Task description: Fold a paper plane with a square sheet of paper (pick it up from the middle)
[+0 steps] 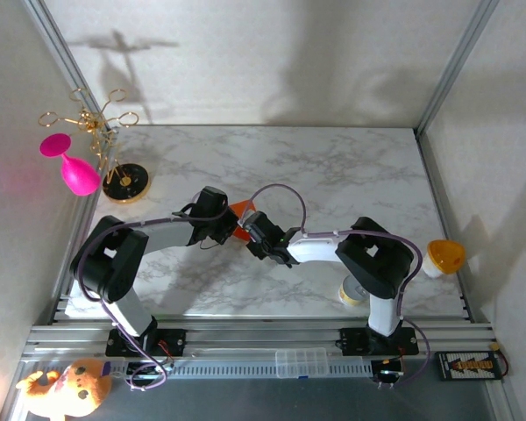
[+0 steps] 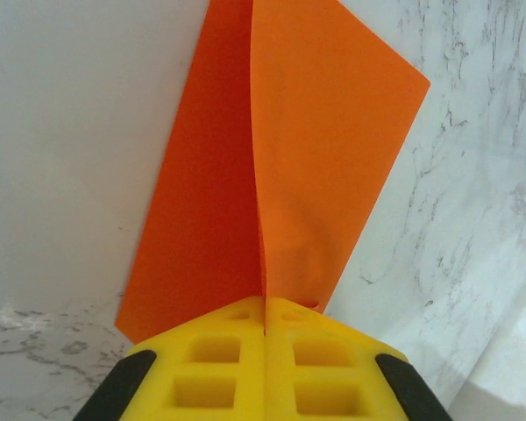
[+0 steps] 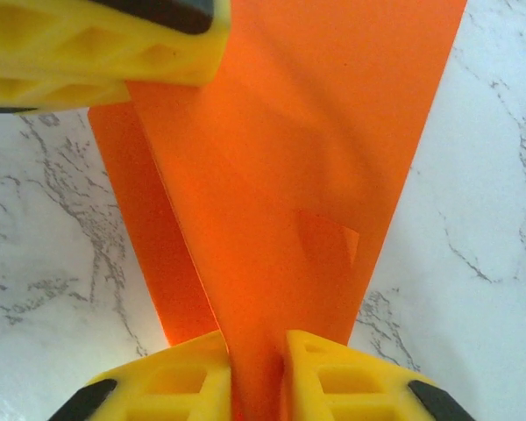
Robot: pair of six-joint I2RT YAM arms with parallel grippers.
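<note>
On the marbled table, the top view has both arms meeting mid-table at the square sheet of paper. In the left wrist view, the left gripper is pinched tight on the sheet's raised fold. In the right wrist view, the right gripper straddles the sheet narrowly without visibly clamping it, so the first crease seems in hand, and the next move likely needs a firm pinch.
</note>
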